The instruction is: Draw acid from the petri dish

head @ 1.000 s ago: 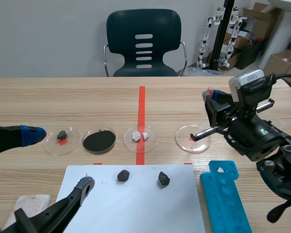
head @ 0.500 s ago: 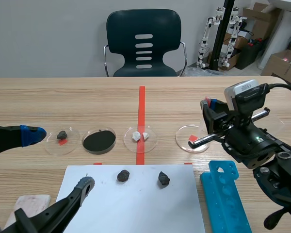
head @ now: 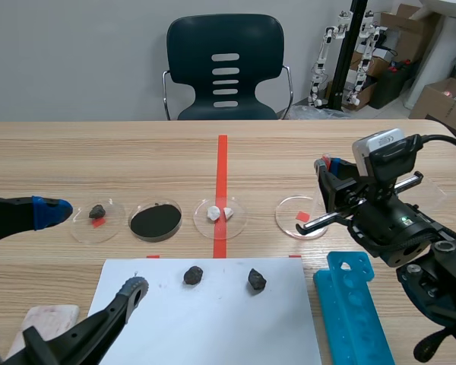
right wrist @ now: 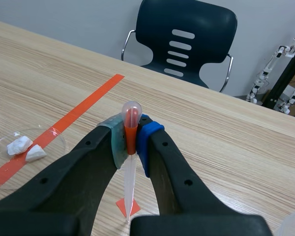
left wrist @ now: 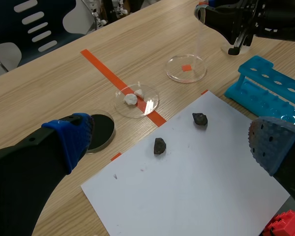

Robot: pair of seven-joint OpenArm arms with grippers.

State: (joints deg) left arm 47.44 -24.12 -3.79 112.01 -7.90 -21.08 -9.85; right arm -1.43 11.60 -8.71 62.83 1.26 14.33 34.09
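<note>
The right gripper [head: 330, 169] hangs over the rightmost petri dish [head: 287, 215], pinching a dropper [head: 327, 161] (its clear stem shows below its red bulb). At the near left, the left gripper [head: 91, 251] gapes wide by a white sheet [head: 213, 327] bearing two dark stones [head: 193, 274].

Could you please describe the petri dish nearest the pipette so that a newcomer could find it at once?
Find the red tape line; a row of four dishes crosses it. Take the rightmost dish, under the pipette held in the right claw. Unlike its neighbours it looks empty, with only a small red square showing through.
</note>
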